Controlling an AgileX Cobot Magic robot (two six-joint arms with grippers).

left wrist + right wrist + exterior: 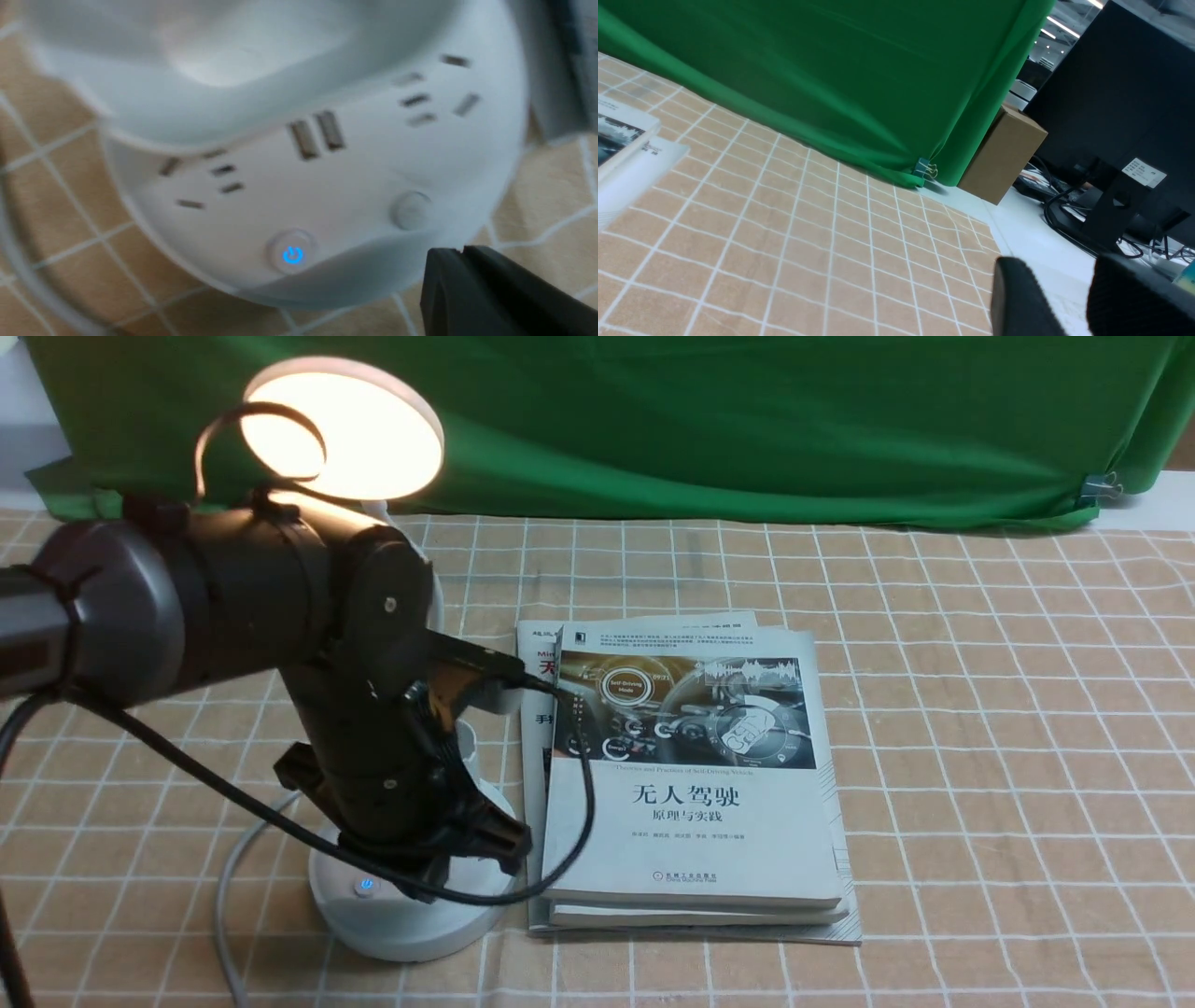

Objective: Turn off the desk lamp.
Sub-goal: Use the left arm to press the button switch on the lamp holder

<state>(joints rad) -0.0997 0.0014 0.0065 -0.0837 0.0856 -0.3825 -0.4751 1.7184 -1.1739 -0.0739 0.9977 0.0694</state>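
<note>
The desk lamp (406,933) stands at the left side of the table, just beside the stack of books (691,840); its disc head is shining and the power button (293,255) is glowing blue. The left gripper (460,252) is over the base, and its fingers look pressed together, with nothing between them. The right gripper (1045,298) has its fingers a little spread, away from the lamp. In my judgement, the tip could come down on the plain second button (412,211), if the arm is aimed slightly wrong, or a sideways push could slide the base toward the books
</note>
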